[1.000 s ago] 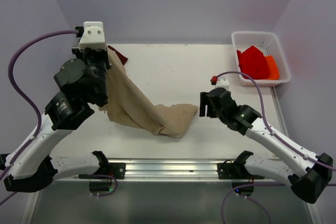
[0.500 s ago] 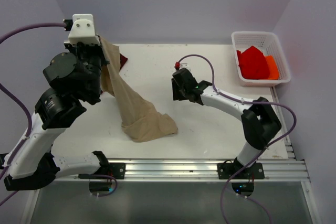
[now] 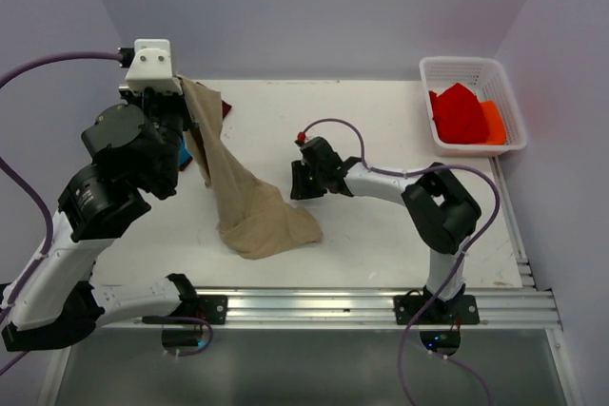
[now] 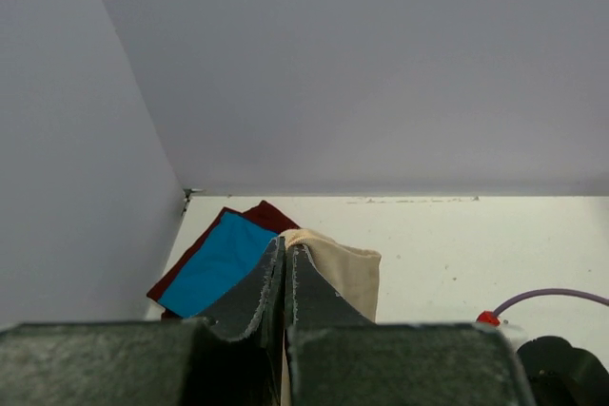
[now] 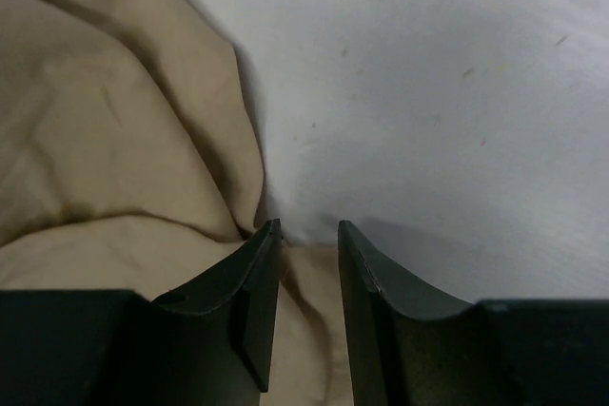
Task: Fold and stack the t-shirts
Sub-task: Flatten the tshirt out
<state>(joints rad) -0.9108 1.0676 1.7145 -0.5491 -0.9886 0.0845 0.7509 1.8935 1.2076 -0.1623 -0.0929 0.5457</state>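
**Item:** tan t-shirt point(image 3: 249, 199).
**Place:** left half of the table point(image 3: 381, 121). One end is lifted at about 11 o'clock. The rest drapes down to a crumpled heap on the surface towards the near edge.
**Long axis:** 11 o'clock to 5 o'clock. It is not spread flat and no fold is made yet.

**Holder:** left gripper point(image 4: 285, 246), raised above the far left corner, fingers pressed together on the shirt's upper edge.

**Second hand:** right gripper point(image 3: 298, 181), low over the table just beside the heap, at the heap's 2 o'clock. From it the cloth lies towards 8 o'clock. Its fingers stand a little apart at the cloth's border, with bare table showing between the tips. Whether any fabric lies between them lower down is hard to tell from the wrist view. This is the nearer arm to the loose end, so a pinch on that end looks like its job.

**Also present:**
- blue t-shirt point(image 4: 214, 268), flat on the maroon t-shirt point(image 4: 271, 218), at the far left corner near 11 o'clock, beneath the raised arm.
- white basket point(image 3: 428, 73) at 2 o'clock, well apart from the shirts, holding a red cloth point(image 3: 457, 113) and an orange cloth point(image 3: 493, 123).
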